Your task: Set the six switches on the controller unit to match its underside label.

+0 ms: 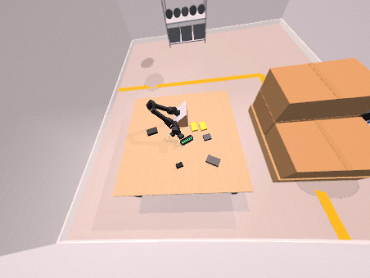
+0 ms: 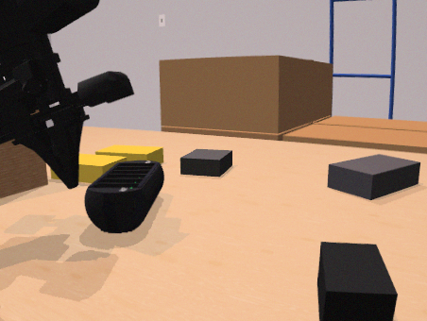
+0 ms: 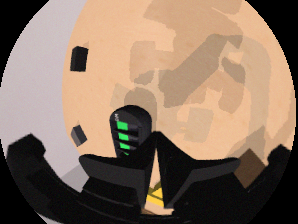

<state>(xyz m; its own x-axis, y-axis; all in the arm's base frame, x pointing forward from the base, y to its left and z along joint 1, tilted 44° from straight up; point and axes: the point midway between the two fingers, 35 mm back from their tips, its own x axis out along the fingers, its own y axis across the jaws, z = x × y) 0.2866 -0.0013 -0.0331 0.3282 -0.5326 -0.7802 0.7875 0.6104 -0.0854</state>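
The dark grey controller unit (image 1: 187, 140) (image 2: 115, 210) (image 3: 142, 118) sits on the bench with its switches facing up. Green switch ends show in the wrist view on the far-left part of its top; the fingers hide the rest of the row. In the exterior view its switches are seen at a low slant and their settings cannot be read. Its underside label is hidden. My gripper (image 2: 72, 187) (image 3: 156, 133) is shut and empty, pointing down. Its tips are beside the unit's long side, on the left in the exterior view, around the height of its top. I cannot tell whether they touch it.
Two yellow blocks (image 1: 194, 127) (image 1: 203, 126) and a wooden wedge with a pale sloping top (image 1: 183, 121) (image 2: 21, 170) stand behind the unit. Dark modules (image 1: 151, 131) (image 1: 207, 136) (image 1: 213, 160) (image 1: 179, 165) lie around it. Large cartons (image 1: 327, 143) stand beyond the bench.
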